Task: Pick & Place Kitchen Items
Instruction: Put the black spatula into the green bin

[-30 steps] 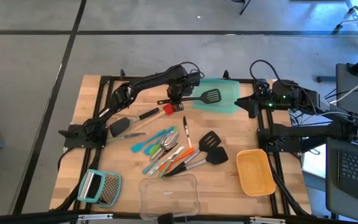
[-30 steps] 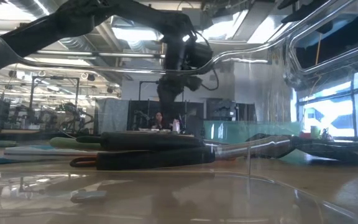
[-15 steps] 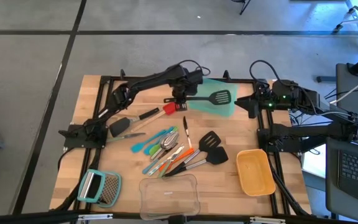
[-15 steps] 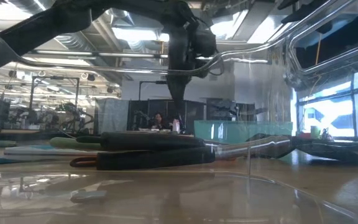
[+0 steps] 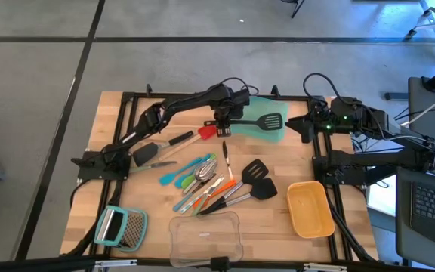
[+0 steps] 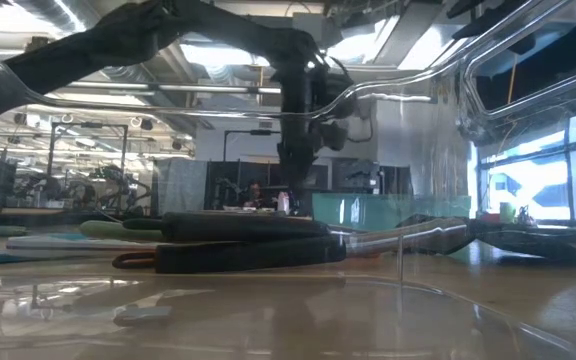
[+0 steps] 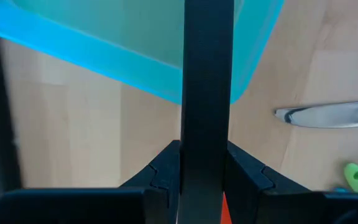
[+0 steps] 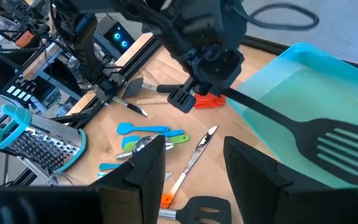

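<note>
My left gripper (image 5: pixel 221 127) hangs at the table's far middle, beside the teal container (image 5: pixel 266 113), shut on a black slotted spatula (image 5: pixel 272 121). The spatula's head (image 8: pixel 334 146) hovers over the container. A red spatula (image 5: pixel 195 136) lies on the wood just left of the gripper. A heap of utensils (image 5: pixel 202 181), slim teal, orange and green tools, a silver spoon (image 7: pixel 328 115) and black spatulas (image 5: pixel 257 177), lies at the table's middle. My right gripper (image 8: pixel 194 162) waits open at the far right (image 5: pixel 306 127), holding nothing. My left gripper pinches the black spatula's handle (image 7: pixel 207 124) between its two fingers (image 7: pixel 166 168), far from the head. The fingers point down from above and lie across the handle. The spatula hangs about level, clear of the table, its head over the teal container.
A yellow container (image 5: pixel 310 208) stands at the near right and a clear container (image 5: pixel 206 234) at the near middle. A metal grater with a teal handle (image 5: pixel 121 227) lies at the near left. A dark spatula (image 5: pixel 146 155) lies at the left, and black frame rails edge the table.
My left gripper has gone toward the table's right edge and a little down, still shut on the spatula, and has rolled slightly. The spatula has travelled with it, staying about level, and its head now lies farther over the teal container.
</note>
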Available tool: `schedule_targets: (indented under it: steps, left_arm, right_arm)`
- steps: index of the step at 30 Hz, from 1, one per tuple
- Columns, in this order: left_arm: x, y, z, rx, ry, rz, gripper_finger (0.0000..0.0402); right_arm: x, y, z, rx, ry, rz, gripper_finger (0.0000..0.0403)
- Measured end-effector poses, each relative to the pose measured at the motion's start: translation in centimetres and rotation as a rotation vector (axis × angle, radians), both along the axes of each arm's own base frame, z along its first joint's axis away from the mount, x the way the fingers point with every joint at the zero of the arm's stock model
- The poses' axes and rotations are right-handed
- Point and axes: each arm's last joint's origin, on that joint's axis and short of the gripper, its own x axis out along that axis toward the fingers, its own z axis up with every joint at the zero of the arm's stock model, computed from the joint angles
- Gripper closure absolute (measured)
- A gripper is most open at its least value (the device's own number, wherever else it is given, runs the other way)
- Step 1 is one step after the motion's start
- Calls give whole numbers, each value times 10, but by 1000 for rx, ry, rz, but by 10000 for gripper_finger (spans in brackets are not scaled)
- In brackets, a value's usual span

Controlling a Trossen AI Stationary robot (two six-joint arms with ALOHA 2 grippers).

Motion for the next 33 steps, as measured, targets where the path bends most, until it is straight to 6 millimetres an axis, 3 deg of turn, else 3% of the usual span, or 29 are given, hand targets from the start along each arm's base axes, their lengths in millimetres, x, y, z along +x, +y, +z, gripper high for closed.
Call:
schedule_targets:
  steps: [9, 18, 28, 33]
  left_arm:
    - [5, 1, -2, 49, -23, -3, 319]
    - [18, -6, 2, 259, -36, -87, 188]
    - [33, -3, 46, 552, -247, -64, 185]
    - [32, 12, 64, 488, -447, 20, 193]
  right_arm:
    - [0, 0, 0, 0, 1, 0, 238]
    - [0, 0, 0, -2, 5, 2, 238]
    - [0, 0, 0, -2, 5, 2, 238]
    - [-1, 0, -2, 1, 23, 1, 238]
